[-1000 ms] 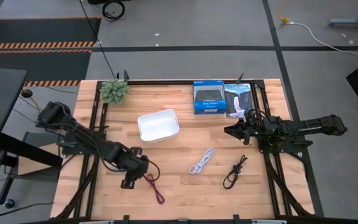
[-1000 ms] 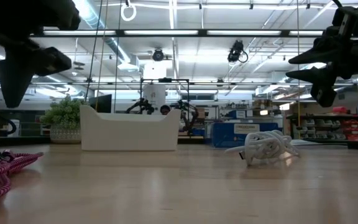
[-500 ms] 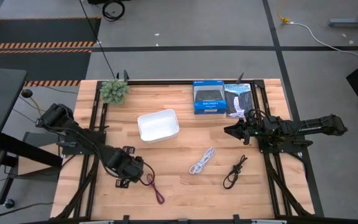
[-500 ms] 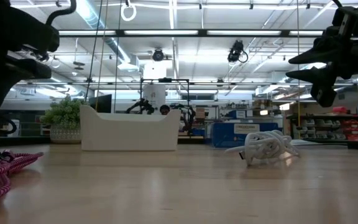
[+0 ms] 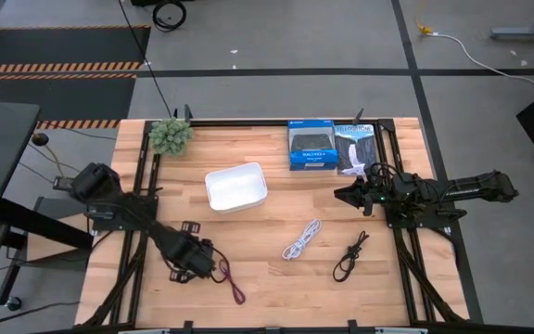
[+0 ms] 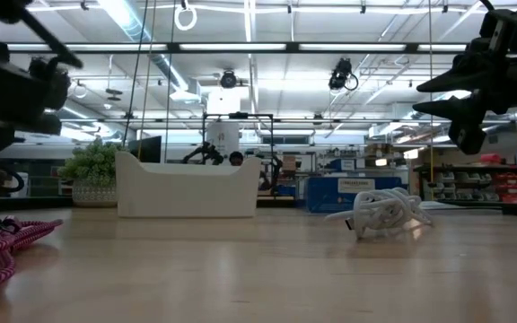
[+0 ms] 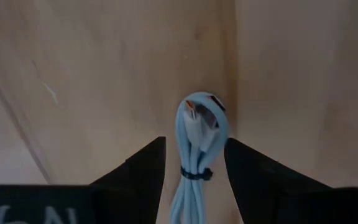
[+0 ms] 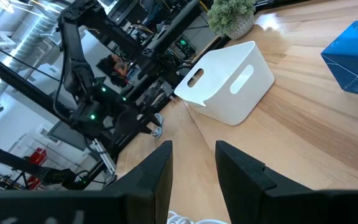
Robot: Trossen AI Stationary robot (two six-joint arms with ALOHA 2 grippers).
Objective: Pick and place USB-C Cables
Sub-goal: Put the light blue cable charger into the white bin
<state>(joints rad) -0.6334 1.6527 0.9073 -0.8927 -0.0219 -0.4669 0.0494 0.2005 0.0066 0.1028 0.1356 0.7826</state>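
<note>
Four cables show. The light blue cable [image 7: 197, 155] hangs between the left pincer's [image 7: 194, 171] fingers, clamped there above bare wood. In the high view that pincer [image 5: 196, 260] sits well away from the tray [image 5: 236, 186], toward the bench's near edge, and the maroon cable [image 5: 231, 281] lies just beside it. The white cable [image 5: 300, 239] lies near the bench's middle, to the near side of the tray and off toward the right arm; the black cable [image 5: 349, 255] lies farther still on that side.

The right pincer [image 5: 341, 195] hovers beyond the black cable, level with the tray, its fingers [image 8: 157, 171] parted with nothing between them.

The bench [image 5: 276, 278] is pale wood planks inside a black frame. One white tray with cut-out handles stands on it, one small green plant [image 5: 170, 135] at the far corner behind the tray, and two boxes along the far edge: a blue box [image 5: 311, 146] and a darker one [image 5: 354, 147] touching its side.

From bench height, the room behind is a wide hall under long ceiling lights [image 6: 240, 47], with shelving [image 6: 487, 184] far off. The floor around the bench is grey, marked with dark lines.
</note>
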